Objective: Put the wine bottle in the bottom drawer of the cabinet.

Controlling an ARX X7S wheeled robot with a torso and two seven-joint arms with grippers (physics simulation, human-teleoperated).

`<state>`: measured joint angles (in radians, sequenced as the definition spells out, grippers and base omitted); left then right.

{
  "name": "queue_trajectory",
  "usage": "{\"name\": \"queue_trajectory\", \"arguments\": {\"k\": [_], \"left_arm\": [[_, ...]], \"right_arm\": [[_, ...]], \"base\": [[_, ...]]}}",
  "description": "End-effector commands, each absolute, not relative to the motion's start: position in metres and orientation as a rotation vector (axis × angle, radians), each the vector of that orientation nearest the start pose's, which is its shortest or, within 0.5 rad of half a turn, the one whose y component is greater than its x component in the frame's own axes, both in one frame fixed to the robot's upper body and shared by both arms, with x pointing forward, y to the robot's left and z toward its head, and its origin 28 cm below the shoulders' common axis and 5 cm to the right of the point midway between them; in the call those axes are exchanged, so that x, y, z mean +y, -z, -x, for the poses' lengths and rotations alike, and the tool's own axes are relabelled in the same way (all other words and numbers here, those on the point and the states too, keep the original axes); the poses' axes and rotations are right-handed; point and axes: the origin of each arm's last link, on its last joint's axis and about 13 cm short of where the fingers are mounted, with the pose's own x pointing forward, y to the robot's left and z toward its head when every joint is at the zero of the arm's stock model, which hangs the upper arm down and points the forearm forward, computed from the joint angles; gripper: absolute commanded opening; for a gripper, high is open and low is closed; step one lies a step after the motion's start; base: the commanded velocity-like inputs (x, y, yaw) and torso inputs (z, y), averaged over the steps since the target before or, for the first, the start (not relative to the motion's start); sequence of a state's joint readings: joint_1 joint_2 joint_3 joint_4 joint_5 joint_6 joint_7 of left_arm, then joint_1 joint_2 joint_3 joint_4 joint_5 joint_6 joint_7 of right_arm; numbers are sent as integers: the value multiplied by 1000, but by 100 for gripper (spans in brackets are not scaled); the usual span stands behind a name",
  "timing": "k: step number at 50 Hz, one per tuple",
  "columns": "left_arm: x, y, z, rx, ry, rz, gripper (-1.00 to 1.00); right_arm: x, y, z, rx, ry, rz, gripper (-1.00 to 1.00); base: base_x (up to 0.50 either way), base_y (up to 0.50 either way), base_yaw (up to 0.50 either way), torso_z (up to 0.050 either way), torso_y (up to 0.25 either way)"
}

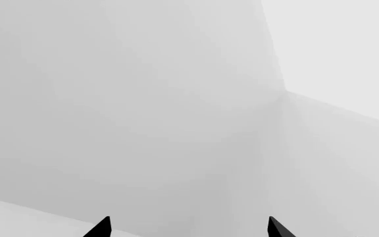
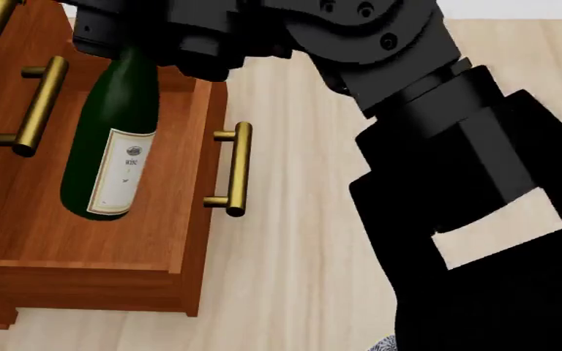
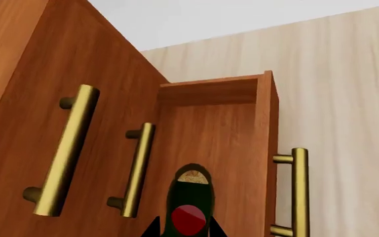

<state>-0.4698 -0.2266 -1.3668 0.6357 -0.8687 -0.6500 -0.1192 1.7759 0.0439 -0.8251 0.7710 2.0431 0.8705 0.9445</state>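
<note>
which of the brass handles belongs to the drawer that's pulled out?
The handle out over the pale floor, on the front of the bottom drawer under the wine bottle. The other handles sit on the cabinet's closed fronts.

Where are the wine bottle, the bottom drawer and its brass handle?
wine bottle [image 2: 115, 164], head view, white label.
bottom drawer [image 2: 169, 212], head view, bare floor.
brass handle [image 2: 239, 168], head view, middle of bar.

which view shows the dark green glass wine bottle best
The head view: the dark green glass wine bottle shows body and white label over the open bottom drawer. The right wrist view shows only its cork end; the left wrist view, nothing.
</note>
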Motion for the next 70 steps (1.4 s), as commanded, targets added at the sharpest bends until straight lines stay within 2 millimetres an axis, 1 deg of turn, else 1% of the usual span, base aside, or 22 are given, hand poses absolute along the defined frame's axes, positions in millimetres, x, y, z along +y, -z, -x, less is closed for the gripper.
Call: {"name": "queue_trajectory", "arguments": {"k": [1, 8, 9, 11, 12, 18, 23, 27, 29, 30, 36, 43, 63, 69, 70], "left_arm": [[404, -208, -125, -934, -749, 581, 100], [404, -208, -124, -934, -747, 576, 100], [404, -208, -124, -934, -745, 575, 100], [403, -209, -124, -934, -745, 573, 100], [404, -208, -124, -931, -745, 574, 100], [403, -209, -124, -933, -741, 572, 100], [403, -209, -124, -937, -734, 574, 100], [403, -209, -125, -938, -727, 575, 100], [403, -209, -125, -938, -725, 574, 100], [403, -209, -124, -941, -724, 574, 100], [403, -209, -125, -940, -722, 575, 100], [402, -209, -124, -945, -720, 575, 100], [401, -210, -125, -939, -704, 570, 100], [401, -210, -126, -938, -698, 566, 100], [401, -213, -126, -937, -699, 564, 100]], "right_arm": [[45, -383, -334, 550, -380, -266, -100], [51, -378, -338, 544, -392, -239, -100], [51, -378, -340, 520, -366, -237, -100], [51, -376, -340, 535, -385, -244, -100], [52, -374, -340, 524, -382, -217, -100], [54, -364, -341, 530, -370, -181, -100], [52, -354, -345, 524, -341, -147, -100], [49, -347, -351, 523, -315, -148, -100], [49, -346, -351, 552, -332, -163, -100], [47, -345, -353, 536, -309, -152, -100], [46, -341, -356, 536, -307, -168, -100], [47, -330, -357, 542, -332, -163, -100], [49, -316, -360, 531, -357, -181, -100], [49, -308, -360, 530, -365, -156, -100], [50, -307, -359, 533, -369, -153, -100]], "base": [[0, 0, 0, 0, 0], [0, 0, 0, 0, 0], [0, 0, 0, 0, 0], [0, 0, 0, 0, 0], [0, 0, 0, 0, 10], [0, 0, 0, 0, 0], [0, 0, 0, 0, 0], [0, 0, 0, 2, 0], [0, 0, 0, 0, 0], [0, 0, 0, 0, 0], [0, 0, 0, 0, 2], [0, 0, 0, 0, 0], [0, 0, 0, 0, 1], [0, 0, 0, 2, 0], [0, 0, 0, 0, 0]]}}
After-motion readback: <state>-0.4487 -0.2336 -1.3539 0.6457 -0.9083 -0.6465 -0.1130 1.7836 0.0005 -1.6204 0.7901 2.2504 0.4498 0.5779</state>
